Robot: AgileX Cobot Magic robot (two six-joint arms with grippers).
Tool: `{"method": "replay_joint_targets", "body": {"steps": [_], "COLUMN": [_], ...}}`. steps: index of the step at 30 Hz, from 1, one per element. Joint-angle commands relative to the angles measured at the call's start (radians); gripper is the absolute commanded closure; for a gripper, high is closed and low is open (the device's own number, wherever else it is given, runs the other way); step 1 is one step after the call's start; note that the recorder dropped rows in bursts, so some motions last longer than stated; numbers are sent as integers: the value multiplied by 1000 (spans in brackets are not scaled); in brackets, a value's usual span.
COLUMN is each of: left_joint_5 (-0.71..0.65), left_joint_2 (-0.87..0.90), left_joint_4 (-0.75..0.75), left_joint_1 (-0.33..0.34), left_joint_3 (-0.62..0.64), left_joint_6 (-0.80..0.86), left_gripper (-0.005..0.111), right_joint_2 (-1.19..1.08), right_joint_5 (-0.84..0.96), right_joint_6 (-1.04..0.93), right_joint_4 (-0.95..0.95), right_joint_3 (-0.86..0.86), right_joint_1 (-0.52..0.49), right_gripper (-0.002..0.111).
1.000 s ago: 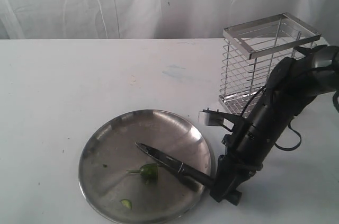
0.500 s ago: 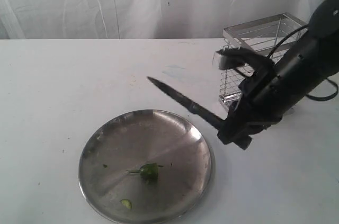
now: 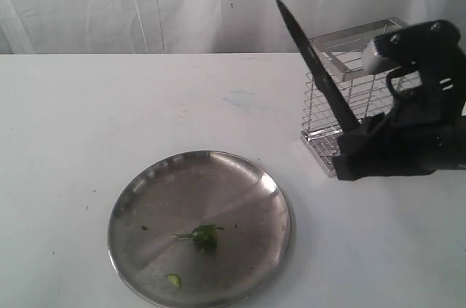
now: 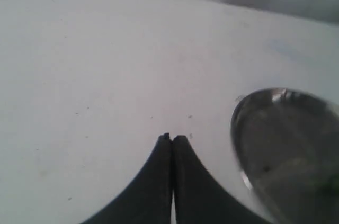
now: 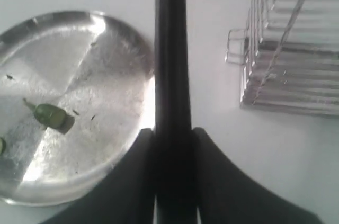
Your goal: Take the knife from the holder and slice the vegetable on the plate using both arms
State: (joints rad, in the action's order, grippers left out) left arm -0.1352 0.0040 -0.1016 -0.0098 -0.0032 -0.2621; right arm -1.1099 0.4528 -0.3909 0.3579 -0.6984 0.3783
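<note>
Swung up off the plate since a second ago, the knife (image 3: 313,60) now points steeply upward in front of the holder (image 3: 320,115). The right gripper (image 5: 172,144) clamps its handle. The left gripper (image 4: 172,138) is pinched closed on nothing, over the table (image 4: 79,75) beside the plate (image 3: 145,191). The vegetable (image 3: 204,235) lies on the plate, one slice (image 3: 172,279) nearby. Slicing looks paused or finished. Another cut calls for lowering the blade squarely across the vegetable while the left gripper steadies it.
</note>
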Motion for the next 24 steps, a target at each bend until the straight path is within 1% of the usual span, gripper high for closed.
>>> {"method": "replay_joint_targets", "body": {"steps": [1,3,4,5,6,7,9,10,11,12,13,14,15,17,19,20,21,22,23,24], "left_joint_5": [91,97,120,175,277,422,780,895,923,903,851,804,757,725,696,652,565,449,345,204], "left_joint_2": [-4,-4,-4,-4,-4,-4,-4,-1,17,46,86,137,203,348,535,614,710,805,899,987], "left_joint_4": [-80,-80,-80,-75,-75,-75,-76,-91,-105,-102,-78,-17,88,395,798,960,1164,1352,1514,1641], "left_joint_1": [-2,-2,-2,-2,-2,-2,-2,-2,-2,-2,-2,-2,-2,-2,-2,-2,-2,-2,-2,-2], "left_joint_3": [3,3,3,3,3,3,3,-11,-60,-124,-196,-258,-336,-470,-602,-653,-709,-756,-790,-811], "left_joint_6": [-106,-104,-104,-99,-97,-104,-118,-124,-132,-161,-203,-253,-300,-356,-380,-406,-470,-557,-639,-732], "left_gripper": [107,107,107,107,107,107,107,107,107,107,107,107,107,107,107,107,107,107,107,107], "right_joint_2": [-56,-64,-64,-56,-48,-39,-22,-16,-10,-9,-9,-9,-9,-11,-11,-11,-11,-11,-11,-11], "right_joint_5": [-1,9,15,23,34,47,71,72,72,64,57,53,53,46,35,35,38,40,50,57], "right_joint_6": [-52,-49,-36,-15,2,8,10,10,10,10,10,8,1,1,1,1,-6,-9,-11,-11], "right_joint_4": [35,41,51,56,56,56,56,60,72,94,115,134,141,141,139,139,139,137,128,112], "right_joint_3": [12,12,12,12,12,12,12,12,12,12,12,12,12,12,12,12,12,13,13,13], "right_joint_1": [11,11,11,11,11,11,11,11,11,11,11,11,11,11,11,11,11,11,11,11], "right_gripper": [108,108,108,108,108,108,108,108,108,108,108,108,108,108,108,108,108,108,108,108]}}
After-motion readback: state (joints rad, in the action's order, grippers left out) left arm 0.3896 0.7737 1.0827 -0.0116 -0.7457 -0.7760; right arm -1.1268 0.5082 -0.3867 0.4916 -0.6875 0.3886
